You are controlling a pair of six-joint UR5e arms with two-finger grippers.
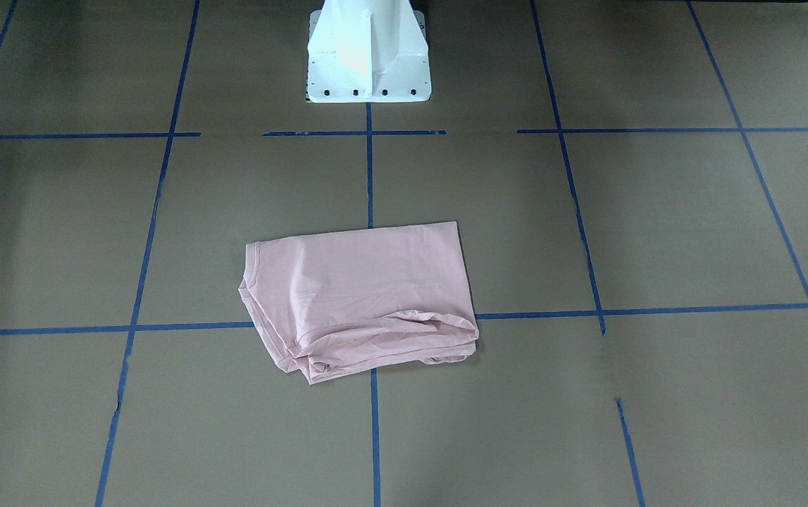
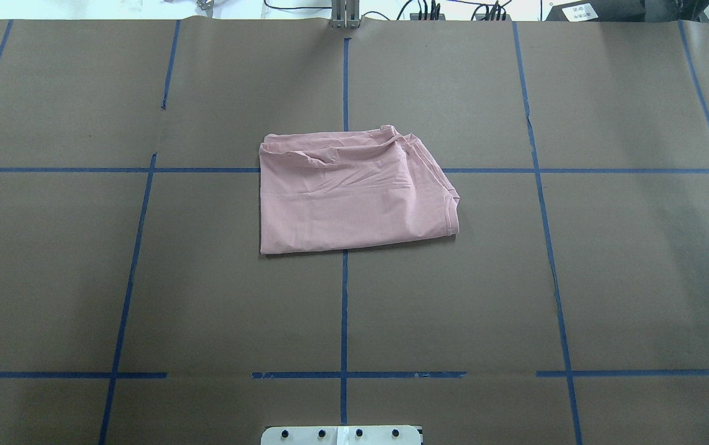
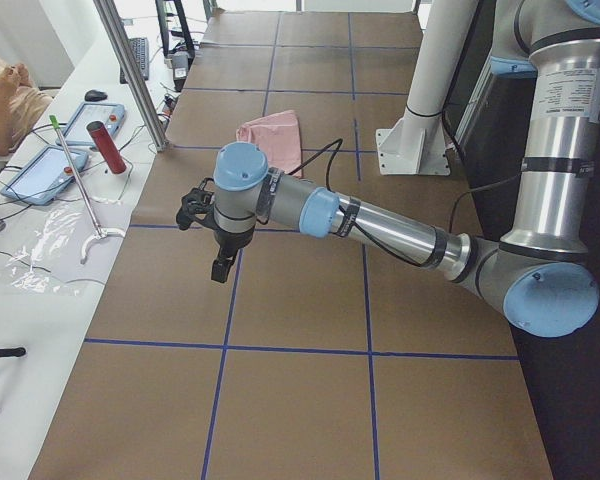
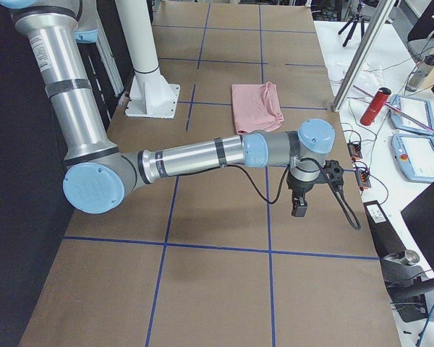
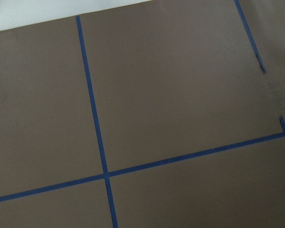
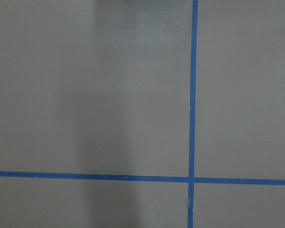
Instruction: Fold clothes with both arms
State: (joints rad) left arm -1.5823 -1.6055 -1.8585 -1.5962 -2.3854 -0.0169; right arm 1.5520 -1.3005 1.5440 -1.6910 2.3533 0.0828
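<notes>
One pale pink T-shirt (image 1: pixel 361 296) lies folded mid-table in the front-facing view, nothing touching it; its bunched operator-side edge could likely spill open if a grasp pinches uneven layers. Overhead: same, no gripper present. Left side view: left gripper (image 3: pixel 222 262) hangs over the table (image 3: pixel 300 300), well apart from the T-shirt, touching nothing; finger opening cannot be told. Right side view: right gripper (image 4: pixel 299 204) likewise. Wrist views: tape lines (image 5: pixel 92 109) only.

Brown paper-covered table (image 2: pixel 206 278), blue tape grid (image 2: pixel 344 309), white side bench (image 3: pixel 30 320)
</notes>
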